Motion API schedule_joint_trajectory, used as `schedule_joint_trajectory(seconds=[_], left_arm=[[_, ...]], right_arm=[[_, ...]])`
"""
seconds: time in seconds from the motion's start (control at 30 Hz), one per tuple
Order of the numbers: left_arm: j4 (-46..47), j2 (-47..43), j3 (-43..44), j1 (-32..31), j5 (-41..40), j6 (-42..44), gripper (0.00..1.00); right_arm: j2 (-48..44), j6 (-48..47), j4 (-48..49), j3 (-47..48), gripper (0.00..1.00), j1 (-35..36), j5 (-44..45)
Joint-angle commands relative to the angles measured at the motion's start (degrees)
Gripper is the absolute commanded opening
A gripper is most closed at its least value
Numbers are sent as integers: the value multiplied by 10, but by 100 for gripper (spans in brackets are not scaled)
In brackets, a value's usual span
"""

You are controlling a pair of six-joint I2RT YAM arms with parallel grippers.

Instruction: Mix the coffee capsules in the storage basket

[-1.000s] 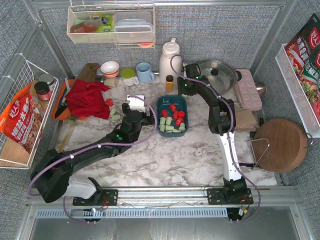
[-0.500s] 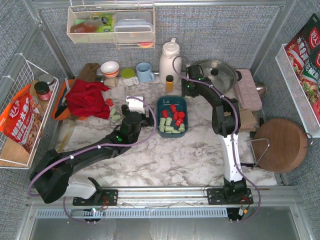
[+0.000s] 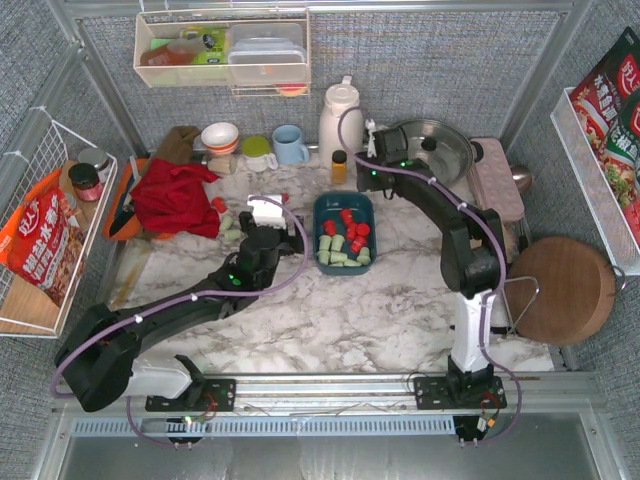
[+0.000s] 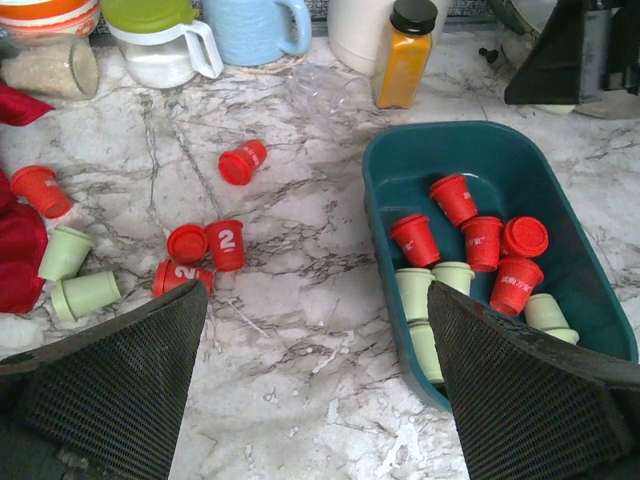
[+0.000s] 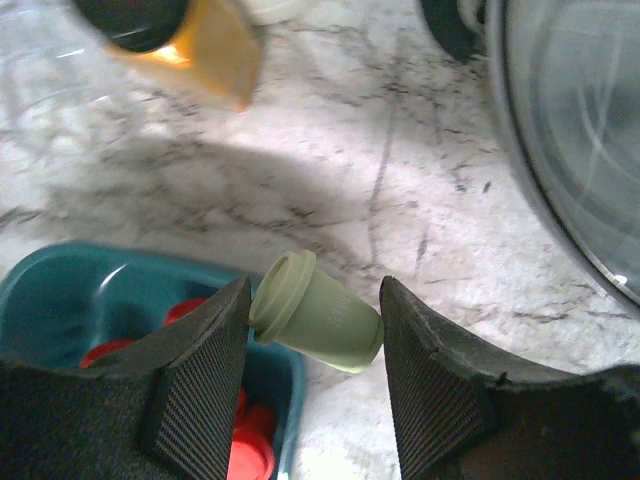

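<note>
Right wrist view: a pale mint-green tapered coffee capsule (image 5: 318,320) is now clamped sideways in the right end effector (image 5: 315,300) and has been lifted off the table behind the dark teal plastic storage basket (image 5: 60,285). Dropping it among the red capsules (image 5: 250,450) is probably intended. The left end effector (image 4: 318,300) is held wide.

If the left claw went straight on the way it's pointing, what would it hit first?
Likely the blue mug or the wall at the back; depth is unclear.
</note>
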Motion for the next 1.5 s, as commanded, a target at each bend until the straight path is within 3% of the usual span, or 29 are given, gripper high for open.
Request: schedule_joint_trajectory(seconds=[0.0, 0.17, 0.4, 0.43, 0.47, 0.8, 0.97, 1.47], left_arm=[[17, -18, -17, 1, -16, -20, 99], [15, -37, -36, 0, -21, -41, 99], [-21, -74, -60, 1, -26, -57, 99], [-29, -79, -64, 1, -30, -59, 99], [-33, -84, -71, 1, -33, -60, 99], [-72, -98, -94, 1, -48, -104, 99], [-83, -69, -76, 1, -40, -117, 99], [-160, -34, -9, 1, -66, -147, 99]], right_arm=[[-59, -23, 42, -66, 48, 35, -5], [-76, -4, 67, -124, 50, 68, -23], [-42, 24, 46, -111, 70, 76, -37], [-49, 25, 41, -111, 94, 77, -38], [-57, 25, 39, -113, 99, 77, -37], [-186, -14, -41, -145, 99, 79, 41], [-247, -40, -28, -191, 99, 80, 82], [-256, -46, -10, -198, 99, 89, 132]])
